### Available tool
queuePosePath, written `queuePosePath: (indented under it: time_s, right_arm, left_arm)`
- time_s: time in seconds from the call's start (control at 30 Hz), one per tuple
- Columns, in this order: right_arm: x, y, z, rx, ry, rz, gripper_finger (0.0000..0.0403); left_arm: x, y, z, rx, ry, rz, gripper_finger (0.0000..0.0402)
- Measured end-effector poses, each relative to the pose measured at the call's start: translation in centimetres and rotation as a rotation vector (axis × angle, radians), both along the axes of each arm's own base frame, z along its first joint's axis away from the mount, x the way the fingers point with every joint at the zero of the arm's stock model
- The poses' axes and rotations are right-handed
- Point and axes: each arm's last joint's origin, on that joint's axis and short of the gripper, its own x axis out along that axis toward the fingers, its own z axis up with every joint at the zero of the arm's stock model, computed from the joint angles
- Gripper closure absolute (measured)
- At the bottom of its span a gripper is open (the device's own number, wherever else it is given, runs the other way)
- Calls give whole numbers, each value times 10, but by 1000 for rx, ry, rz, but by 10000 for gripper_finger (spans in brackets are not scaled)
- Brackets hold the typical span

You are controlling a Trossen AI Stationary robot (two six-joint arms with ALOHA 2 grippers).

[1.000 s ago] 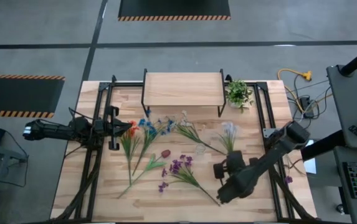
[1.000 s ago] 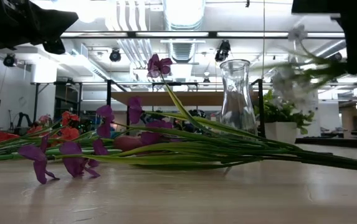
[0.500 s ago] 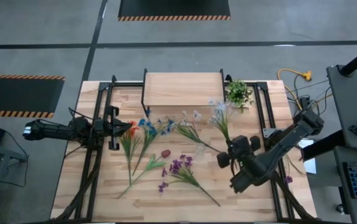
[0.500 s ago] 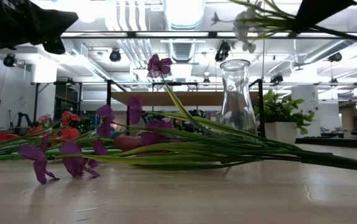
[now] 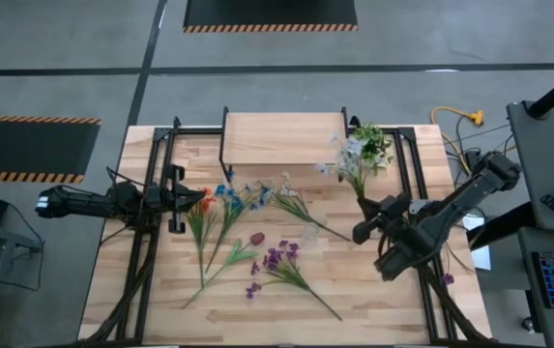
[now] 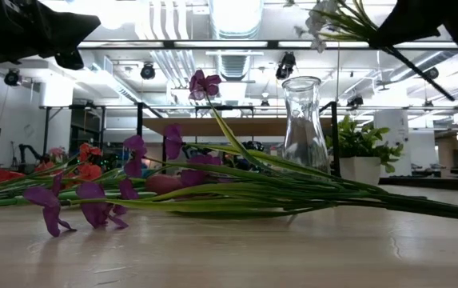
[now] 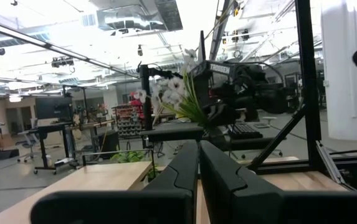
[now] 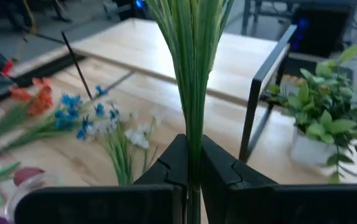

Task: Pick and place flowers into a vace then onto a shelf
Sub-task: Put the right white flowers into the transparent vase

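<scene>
My right gripper (image 5: 364,230) is shut on a bunch of white flowers (image 5: 349,157), high above the table's right half; in the low view the blossoms (image 6: 324,16) show above the vase. The clear glass vase (image 5: 310,232) (image 6: 303,120) stands upright on the table left of that gripper. The shelf (image 5: 283,138) stands at the far edge. Orange (image 5: 202,203), blue (image 5: 230,193), red (image 5: 255,239), purple (image 5: 277,259) and white (image 5: 291,188) flowers lie flat on the table. My left gripper (image 5: 195,196) (image 7: 199,165) is shut and waits by the orange blossoms. My right gripper pinches the white bunch's green stems (image 8: 192,140) between its two fingers, several stems together, some way above their cut ends. The stem ends (image 6: 440,84) stick out behind the fingers. The bunch is lifted clear and slants up toward the far edge, blossoms leading.
A small potted green plant (image 5: 373,145) (image 8: 324,118) stands right of the shelf, close under the held blossoms. Black frame rails (image 5: 407,184) run along both sides of the table. Bare wood (image 5: 257,314) lies along the near edge.
My right gripper has risen and moved toward the far edge, still shut on the white bunch. The bunch has been carried up clear of the table, its blossoms swinging from beside the vase to near the potted plant.
</scene>
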Motion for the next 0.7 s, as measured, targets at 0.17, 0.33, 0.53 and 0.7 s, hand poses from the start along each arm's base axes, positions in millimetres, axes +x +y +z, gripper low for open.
queuePosePath:
  time_s: [0.17, 0.33, 0.53, 0.7]
  right_arm:
    - [-21, -22, 2, -79, -63, 11, 390]
    - [-37, -37, 10, -116, -81, 19, 390]
    - [-40, -38, 20, -7, 45, 137, 390]
    - [-34, -32, 28, -17, 95, 287, 390]
  left_arm:
    - [0, 0, 0, 7, -2, 2, 402]
    - [-1, 0, 5, 3, -50, 3, 402]
    - [-7, 1, 18, -8, -193, 4, 402]
    - [-9, 1, 20, -10, -224, 1, 402]
